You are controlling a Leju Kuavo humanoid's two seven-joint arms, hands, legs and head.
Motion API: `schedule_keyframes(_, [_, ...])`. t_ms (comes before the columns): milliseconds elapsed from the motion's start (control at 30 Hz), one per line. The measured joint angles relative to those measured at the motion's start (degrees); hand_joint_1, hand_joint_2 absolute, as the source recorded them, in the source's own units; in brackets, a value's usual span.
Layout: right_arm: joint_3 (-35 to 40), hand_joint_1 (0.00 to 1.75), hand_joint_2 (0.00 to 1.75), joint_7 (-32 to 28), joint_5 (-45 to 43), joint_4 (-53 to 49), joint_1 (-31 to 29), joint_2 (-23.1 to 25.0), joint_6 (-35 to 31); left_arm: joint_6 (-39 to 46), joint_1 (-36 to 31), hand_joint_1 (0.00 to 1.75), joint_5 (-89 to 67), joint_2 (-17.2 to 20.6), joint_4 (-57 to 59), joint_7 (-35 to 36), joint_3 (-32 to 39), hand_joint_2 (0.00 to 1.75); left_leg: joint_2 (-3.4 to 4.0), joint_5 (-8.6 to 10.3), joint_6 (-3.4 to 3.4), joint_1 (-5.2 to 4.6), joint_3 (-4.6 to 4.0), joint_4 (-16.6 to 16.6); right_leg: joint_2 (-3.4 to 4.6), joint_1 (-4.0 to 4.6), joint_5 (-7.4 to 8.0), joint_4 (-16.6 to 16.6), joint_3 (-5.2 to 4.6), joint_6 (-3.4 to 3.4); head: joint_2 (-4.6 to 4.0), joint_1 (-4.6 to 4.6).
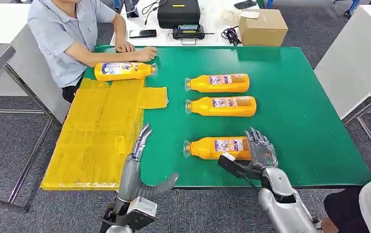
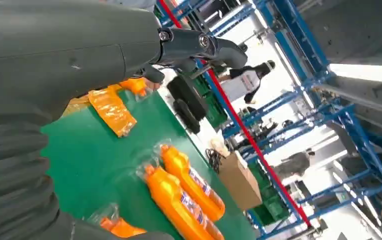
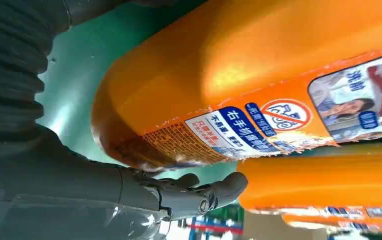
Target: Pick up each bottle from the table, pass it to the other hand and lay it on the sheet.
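Observation:
Three orange bottles lie on their sides on the green table point(image 1: 295, 111): a far one point(image 1: 217, 83), a middle one point(image 1: 221, 106) and a near one point(image 1: 216, 148). My right hand point(image 1: 257, 150) is at the near bottle's base end, with its fingers point(image 1: 256, 140) spread beside the base and the thumb on the near side. Up close, that bottle point(image 3: 259, 90) lies just past my fingers point(image 3: 199, 192), still on the table. My left hand point(image 1: 137, 154) hovers open over the right edge of the yellow sheet point(image 1: 96, 131). A fourth bottle point(image 1: 124, 71) lies at the sheet's far end.
A person sits at the table's far left with a hand point(image 1: 147, 53) by the fourth bottle. Behind the table stand a cardboard box point(image 1: 262, 27), a black case point(image 1: 178, 12) and a phone point(image 1: 143, 34). The table's near edge runs just in front of my hands.

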Motion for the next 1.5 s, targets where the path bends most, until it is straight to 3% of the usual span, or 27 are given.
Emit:
schedule_keyframes(333, [0.02, 0.00, 1.75, -0.28, -2.60, 0.87, -1.34, -1.05, 3.03, -0.44, -0.82, 0.00, -0.17, 0.00, 1.51, 0.00, -1.11, 1.75, -0.01, 0.00, 0.00, 0.01, 0.12, 0.00, 0.00, 0.01, 0.00, 0.00, 0.12, 0.00, 0.00, -0.02])
schedule_keyframes(967, [3.26, 0.00, 1.75, 2.27, 2.32, 1.05, -3.09, -1.94, 0.98, -1.79, -1.00, 0.00, -0.52, 0.00, 2.27, 0.61, -1.72, 1.75, -0.03, 0.03, 0.03, 0.00, 0.10, 0.00, -0.01, 0.00, 0.02, 0.01, 0.14, 0.02, 0.00, -0.02])
schedule_keyframes(1033, [3.59, 1.75, 1.75, 2.27, 2.45, 1.05, -3.29, -1.94, 0.92, -1.79, -1.03, 0.00, -0.50, 0.00, 2.34, 0.61, -1.75, 1.75, -0.02, 0.02, 0.03, 0.00, 0.08, 0.00, -0.01, 0.00, 0.02, 0.01, 0.13, 0.02, 0.00, -0.02])
schedule_keyframes(1500, [5.99, 1.75, 1.75, -1.90, -5.55, 7.32, -8.21, -3.80, 6.29, -1.70, -2.66, 0.00, 0.83, 0.00, 4.41, -0.53, -2.51, 1.75, -0.07, 0.03, 0.04, -0.02, 0.13, 0.01, -0.03, -0.01, 0.02, -0.01, 0.16, 0.02, 0.00, -0.02])
